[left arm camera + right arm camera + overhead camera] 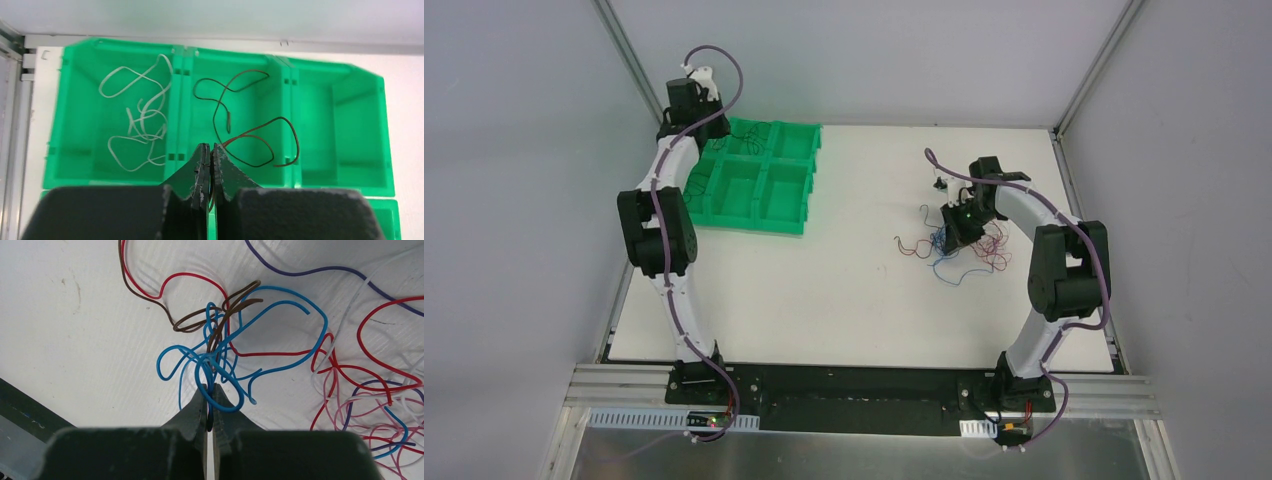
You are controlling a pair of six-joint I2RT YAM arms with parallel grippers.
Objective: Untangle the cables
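Cables (959, 245): a loose tangle of red, blue, brown, white and purple strands, lying on the right part of the worktop (844, 300), about midway between the near and far edges.
Blue cable (212, 362): it makes several loops in the middle of the tangle and is wound together with a brown cable (220, 330); the red, pink and white strands spread to the right of it.
Right gripper (210, 390): low over the tangle, fingers pressed together and pinching a loop of the blue cable.
Sorted cables: a white cable (145, 115) lies in the far left compartment of the bin (180, 100); a dark cable (228, 121) lies in the compartment beside it.
Left gripper (209, 150): above the bin, fingers pressed together. One end of the dark cable reaches the tips; I cannot tell if it is pinched.
Bin: green, with open compartments, at the far left of the worktop, well apart from the tangle.
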